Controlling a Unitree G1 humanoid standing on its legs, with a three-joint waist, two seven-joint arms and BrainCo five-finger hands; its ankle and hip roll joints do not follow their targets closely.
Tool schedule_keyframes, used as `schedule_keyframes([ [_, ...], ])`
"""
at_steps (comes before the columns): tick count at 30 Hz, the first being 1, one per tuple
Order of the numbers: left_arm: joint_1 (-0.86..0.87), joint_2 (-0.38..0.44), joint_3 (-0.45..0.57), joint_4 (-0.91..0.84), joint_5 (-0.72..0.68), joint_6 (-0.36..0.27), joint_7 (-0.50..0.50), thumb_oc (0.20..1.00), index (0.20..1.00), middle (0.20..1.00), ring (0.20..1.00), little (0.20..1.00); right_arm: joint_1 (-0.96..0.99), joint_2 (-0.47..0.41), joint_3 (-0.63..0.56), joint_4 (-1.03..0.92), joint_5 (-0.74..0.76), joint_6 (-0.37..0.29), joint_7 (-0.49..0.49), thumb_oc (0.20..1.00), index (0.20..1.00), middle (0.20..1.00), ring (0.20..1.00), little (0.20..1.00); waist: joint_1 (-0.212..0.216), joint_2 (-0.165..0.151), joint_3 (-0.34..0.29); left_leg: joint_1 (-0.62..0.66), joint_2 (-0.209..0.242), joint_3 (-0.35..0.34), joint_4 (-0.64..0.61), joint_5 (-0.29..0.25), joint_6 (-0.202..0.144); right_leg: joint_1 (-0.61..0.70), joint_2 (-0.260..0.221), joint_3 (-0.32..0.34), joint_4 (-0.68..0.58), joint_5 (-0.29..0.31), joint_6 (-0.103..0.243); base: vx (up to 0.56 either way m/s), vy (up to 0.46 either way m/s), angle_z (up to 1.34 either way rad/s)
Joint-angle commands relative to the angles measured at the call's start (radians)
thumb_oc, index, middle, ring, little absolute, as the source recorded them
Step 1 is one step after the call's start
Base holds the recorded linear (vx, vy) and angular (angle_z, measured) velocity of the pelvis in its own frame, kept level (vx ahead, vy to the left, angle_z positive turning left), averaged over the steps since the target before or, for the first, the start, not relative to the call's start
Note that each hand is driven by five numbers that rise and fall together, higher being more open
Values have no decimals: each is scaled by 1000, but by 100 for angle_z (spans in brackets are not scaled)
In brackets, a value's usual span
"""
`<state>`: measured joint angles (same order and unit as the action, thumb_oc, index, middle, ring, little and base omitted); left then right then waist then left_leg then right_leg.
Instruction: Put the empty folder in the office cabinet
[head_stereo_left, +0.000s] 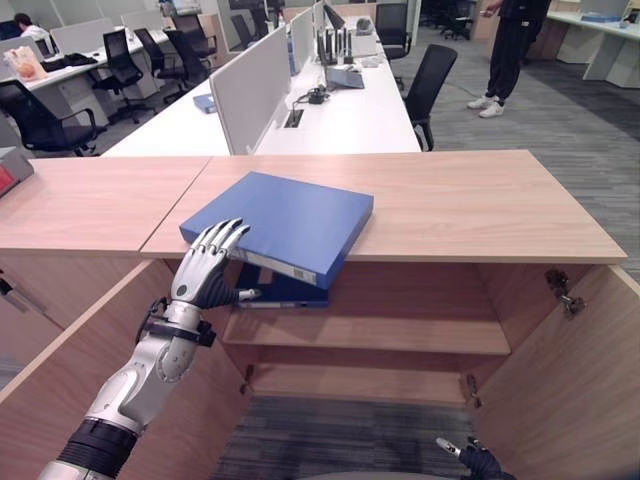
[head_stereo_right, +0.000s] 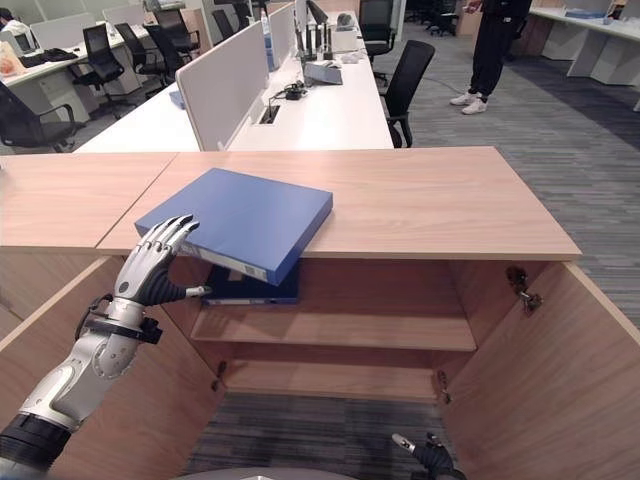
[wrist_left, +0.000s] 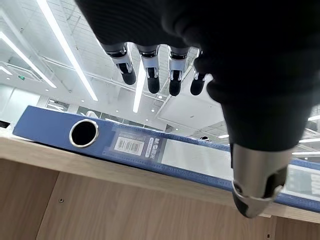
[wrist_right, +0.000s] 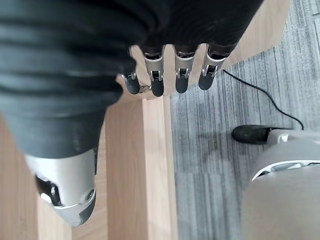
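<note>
Left eye view | left hand (head_stereo_left: 205, 265) spread, fingers atop blue folder (head_stereo_left: 285, 222) | cabinet top (head_stereo_left: 480, 205)

The left hand (head_stereo_left: 205, 268) is raised with relaxed fingers spread, while the right hand (wrist_right: 75, 165) hangs low, fingers straight.

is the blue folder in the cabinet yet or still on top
On top: the blue folder lies flat on the cabinet top, one corner overhanging the open front, left hand at the spine edge.
</note>
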<state>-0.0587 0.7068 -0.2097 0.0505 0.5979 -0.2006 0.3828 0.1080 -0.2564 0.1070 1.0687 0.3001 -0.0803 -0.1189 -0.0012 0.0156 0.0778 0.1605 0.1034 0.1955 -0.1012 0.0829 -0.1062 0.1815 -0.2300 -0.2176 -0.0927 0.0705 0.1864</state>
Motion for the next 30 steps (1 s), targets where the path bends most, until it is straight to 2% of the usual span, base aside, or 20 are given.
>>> schedule_keyframes([
  [1, -174, 21, -10, 31, 19, 3, 24, 1000, 1000, 1000, 1000, 1000, -88, 21, -9, 36, 54, -28, -10, 1000, 1000, 1000, 1000, 1000, 2, -21, 60, 66, -20, -14, 14, -161, 0, -39, 2, 20, 53, -62, 29, -17, -4, -12],
  [7, -234, 90, -48, 27, 126, 21, 27, 1000, 1000, 1000, 1000, 1000, -89, 17, 7, 78, 27, -20, -1, 1000, 1000, 1000, 1000, 1000, -4, -17, 61, 72, -17, -3, 14, -163, -1, -43, 7, 32, 51, -60, 31, -5, 2, -13],
  [15, -311, 141, -102, 9, 208, 27, 24, 1000, 1000, 1000, 1000, 1000, -86, 10, -4, 115, 35, -12, 4, 1000, 1000, 1000, 1000, 1000, -12, -11, 57, 73, -18, -9, 14, -164, -3, -35, 5, 29, 48, -67, 32, 3, 0, -3],
  [23, -345, 138, -139, 19, 222, 30, 17, 1000, 1000, 1000, 1000, 1000, -92, 7, -18, 126, 53, -11, 2, 1000, 1000, 1000, 1000, 1000, -17, -5, 55, 76, -21, -12, 14, -165, -1, -30, 3, 25, 51, -71, 31, 6, 1, 1],
  [30, -324, 103, -147, 53, 202, 33, 4, 1000, 1000, 1000, 1000, 1000, -102, 8, -23, 121, 52, -11, -7, 1000, 1000, 1000, 1000, 1000, -21, -4, 61, 70, -19, 0, 14, -163, 0, -45, 6, 33, 51, -65, 32, 0, 0, 0],
])
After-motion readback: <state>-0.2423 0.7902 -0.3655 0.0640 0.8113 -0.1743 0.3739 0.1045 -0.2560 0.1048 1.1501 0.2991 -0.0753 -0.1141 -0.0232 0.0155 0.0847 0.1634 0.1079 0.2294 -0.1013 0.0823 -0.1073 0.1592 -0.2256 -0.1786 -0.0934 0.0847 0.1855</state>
